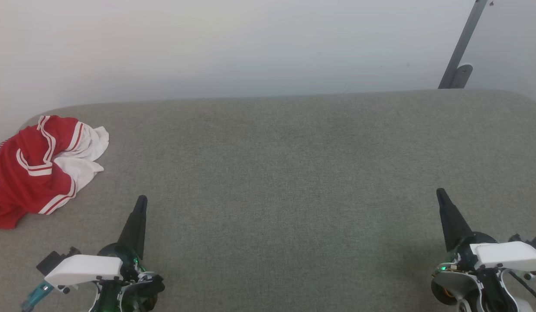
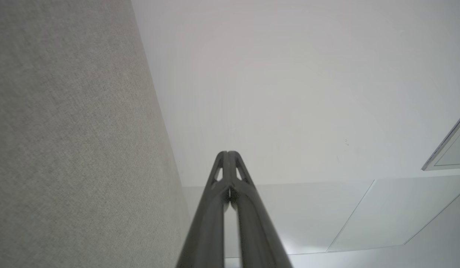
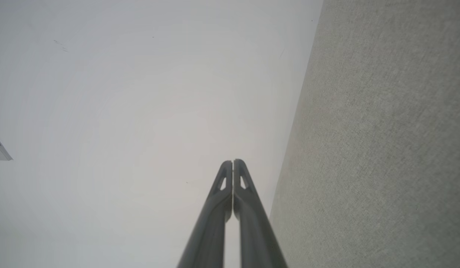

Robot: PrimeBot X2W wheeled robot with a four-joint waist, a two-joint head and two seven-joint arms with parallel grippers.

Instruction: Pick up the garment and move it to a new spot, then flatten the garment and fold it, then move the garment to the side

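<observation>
At the far left of the grey fabric surface (image 1: 272, 173) lay the garment (image 1: 31, 173), a crumpled heap of red cloth with a white sleeve spilling toward the middle and white-and-red striped trim curling across it. Its left part ran off the edge of my head view, where a scrap of dark, white-outlined lettering showed; I could not read it. It rested on the fabric near the back edge, where the surface met the pale wall (image 1: 250, 43).

My left gripper (image 1: 141, 200) sat at the lower left, clenched, its two dark fingers pressed into a single point aimed away from me. It was the nearer of my two hands to the garment, off to the shirt's right and closer to me, clearly apart from it and not touching. From my left wrist, those fingers (image 2: 211, 208) met at the tips, with the grey fabric on that view's left side and the wall on its right.

My right gripper (image 1: 440, 191) was at the lower right, likewise clenched to a point, well apart from the garment, with a wide stretch of fabric between them. From my right wrist, its fingers (image 3: 252, 223) lay closed against each other, fabric on that view's right, wall on its left. A grey metal bar (image 1: 462, 47) rose at a slant before the wall, behind the surface's far right corner.
</observation>
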